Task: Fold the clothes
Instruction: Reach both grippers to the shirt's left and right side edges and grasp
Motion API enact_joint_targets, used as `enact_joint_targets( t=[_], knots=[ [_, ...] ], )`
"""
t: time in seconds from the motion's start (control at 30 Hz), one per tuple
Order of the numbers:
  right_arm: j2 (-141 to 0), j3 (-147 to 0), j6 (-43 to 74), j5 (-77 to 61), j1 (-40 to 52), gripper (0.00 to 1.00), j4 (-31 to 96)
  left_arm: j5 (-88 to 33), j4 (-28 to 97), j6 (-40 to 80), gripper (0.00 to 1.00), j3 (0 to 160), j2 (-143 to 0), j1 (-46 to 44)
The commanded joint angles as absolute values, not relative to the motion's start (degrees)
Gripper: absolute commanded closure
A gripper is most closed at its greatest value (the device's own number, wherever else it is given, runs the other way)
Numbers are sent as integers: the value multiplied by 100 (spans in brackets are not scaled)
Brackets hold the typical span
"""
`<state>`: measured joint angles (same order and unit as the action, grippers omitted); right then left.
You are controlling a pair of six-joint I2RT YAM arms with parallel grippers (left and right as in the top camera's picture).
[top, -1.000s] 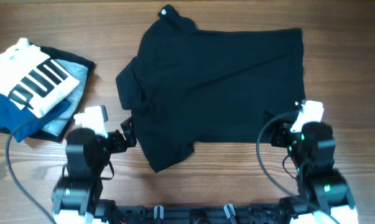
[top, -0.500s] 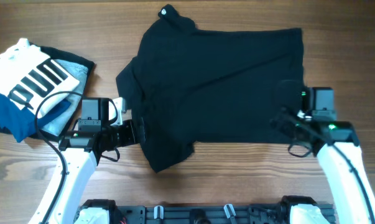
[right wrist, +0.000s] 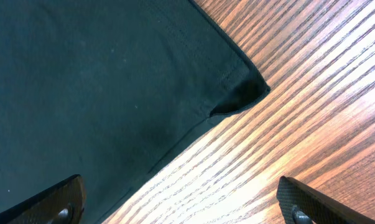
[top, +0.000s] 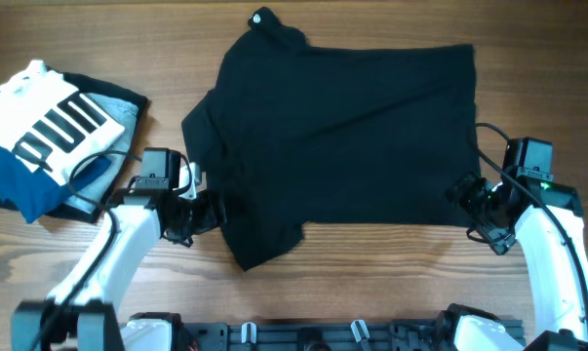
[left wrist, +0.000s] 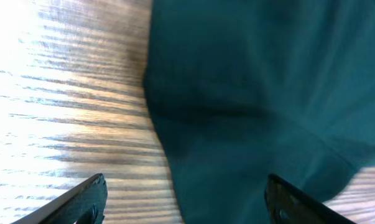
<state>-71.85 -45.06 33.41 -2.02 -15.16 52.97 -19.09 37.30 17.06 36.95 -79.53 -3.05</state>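
Far left on the wooden worktop [top: 372,283], a stack of folded garments [top: 50,136]. Next, left arm bent low, left hand [top: 206,210] spread wide over the edge of the black T-shirt [top: 342,127], gripping nothing. Shirt flat mid-worktop, white logo [top: 258,17] on the far sleeve's end. At right, right arm angled inward, right hand [top: 466,195] fully open astride the shirt's corner, holding nothing.

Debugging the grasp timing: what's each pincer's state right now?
Left pincer: open over the black T-shirt edge, holding nothing.
Right pincer: open over the T-shirt corner, holding nothing.
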Motion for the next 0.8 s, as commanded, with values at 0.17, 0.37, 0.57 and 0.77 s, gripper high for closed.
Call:
enact_joint_targets(
  t=[0.17,0.37,0.57,0.77],
  knots=[
    [-7242,-4541,3446,-287,-1535,0,5317,-1865,3153,1850,64,3741,-9126,-287],
    [-7242,-4541,3448,-287,-1535,0,5275,-2084,3148,1850,78,3741,-9194,-290],
    [-7242,-4541,3446,-287,-1535,0,5277,-2121,3387,1852,62,3739,-9194,-451],
    [-7242,-4541,3437,-287,-1535,0,5308,-1697,3522,1852,59,3739,-9194,-1015]
  ],
)
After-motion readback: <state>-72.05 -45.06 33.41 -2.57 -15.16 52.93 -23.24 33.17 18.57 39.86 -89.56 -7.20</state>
